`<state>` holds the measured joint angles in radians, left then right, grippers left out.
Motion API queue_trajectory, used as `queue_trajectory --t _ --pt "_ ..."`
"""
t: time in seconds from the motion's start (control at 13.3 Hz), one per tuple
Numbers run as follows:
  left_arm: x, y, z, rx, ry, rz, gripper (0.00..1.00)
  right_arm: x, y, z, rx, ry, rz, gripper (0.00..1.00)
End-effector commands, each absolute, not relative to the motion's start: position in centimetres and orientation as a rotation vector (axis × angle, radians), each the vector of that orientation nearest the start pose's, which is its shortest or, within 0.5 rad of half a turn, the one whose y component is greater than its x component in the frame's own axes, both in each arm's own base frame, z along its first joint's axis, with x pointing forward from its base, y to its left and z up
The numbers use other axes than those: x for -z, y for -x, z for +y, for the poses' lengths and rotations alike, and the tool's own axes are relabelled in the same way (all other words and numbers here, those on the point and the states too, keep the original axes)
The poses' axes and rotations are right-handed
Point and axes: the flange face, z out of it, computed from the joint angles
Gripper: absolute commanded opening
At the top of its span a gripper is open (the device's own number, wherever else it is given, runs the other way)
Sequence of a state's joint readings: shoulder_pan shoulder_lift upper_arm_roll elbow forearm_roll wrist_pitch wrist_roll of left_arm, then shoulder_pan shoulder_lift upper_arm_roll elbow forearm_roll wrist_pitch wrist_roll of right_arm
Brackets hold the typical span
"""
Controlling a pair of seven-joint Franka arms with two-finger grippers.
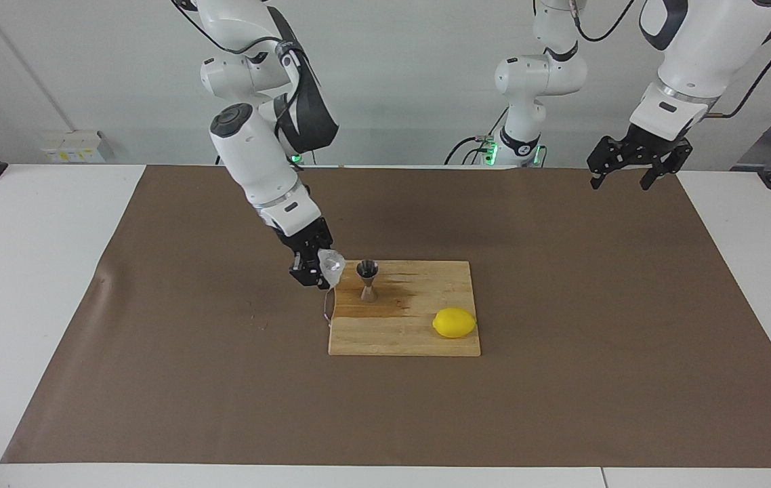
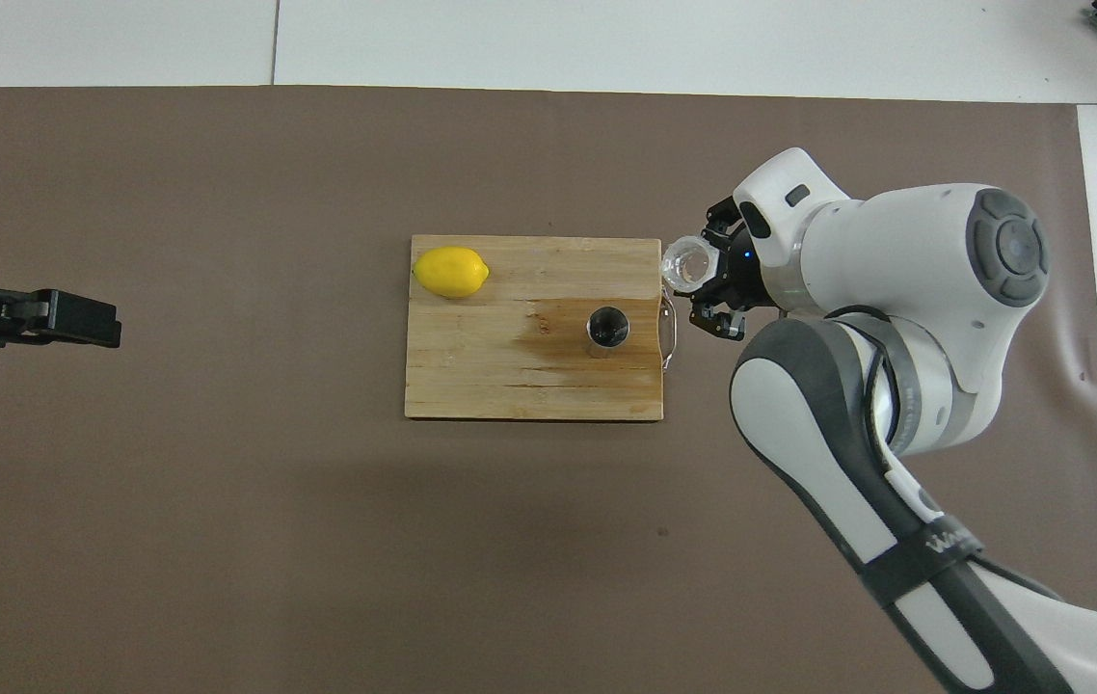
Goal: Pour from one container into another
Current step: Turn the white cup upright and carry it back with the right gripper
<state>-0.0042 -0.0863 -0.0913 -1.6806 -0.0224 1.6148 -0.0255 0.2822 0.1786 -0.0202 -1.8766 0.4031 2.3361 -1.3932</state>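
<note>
The small clear cup (image 1: 331, 266) (image 2: 686, 262) hangs in the air with my right gripper (image 1: 318, 270) (image 2: 703, 275) shut on it. It is over the brown mat, just off the cutting board's edge toward the right arm's end, its round rim facing mostly up. The steel jigger (image 1: 367, 280) (image 2: 608, 328) stands upright on the wooden cutting board (image 1: 419, 339) (image 2: 471, 376), beside the held cup and apart from it. My left gripper (image 1: 629, 177) (image 2: 76, 320) waits open, raised over the mat at the left arm's end.
A yellow lemon (image 1: 454, 322) (image 2: 451, 272) lies on the board's corner toward the left arm's end, farther from the robots than the jigger. A dark wet stain (image 1: 402, 298) marks the board beside the jigger. A thin wire loop (image 1: 326, 306) hangs at the board's edge.
</note>
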Motion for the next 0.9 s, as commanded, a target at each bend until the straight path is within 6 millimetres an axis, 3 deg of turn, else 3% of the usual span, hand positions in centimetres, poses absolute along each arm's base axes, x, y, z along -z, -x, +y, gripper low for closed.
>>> queue_trajectory --t 0.0,0.3,0.68,0.83 --pt "-62.6 -52.1 -5.2 0.026 3.137 0.124 1.00 -43.7 -60.4 12.8 0.685 2.200 -1.874 0.28" --pt "-62.6 -52.0 -5.2 0.026 3.137 0.127 1.00 -39.6 -61.3 6.1 0.760 2.128 -1.848 0.28" --pt "-62.6 -52.0 -5.2 0.026 3.137 0.126 1.00 -35.0 -61.2 -0.4 0.820 2.067 -1.826 0.28" --pt "-62.5 -52.0 -5.2 0.024 3.137 0.124 1.00 -31.1 -60.7 -3.6 0.834 2.036 -1.807 0.28"
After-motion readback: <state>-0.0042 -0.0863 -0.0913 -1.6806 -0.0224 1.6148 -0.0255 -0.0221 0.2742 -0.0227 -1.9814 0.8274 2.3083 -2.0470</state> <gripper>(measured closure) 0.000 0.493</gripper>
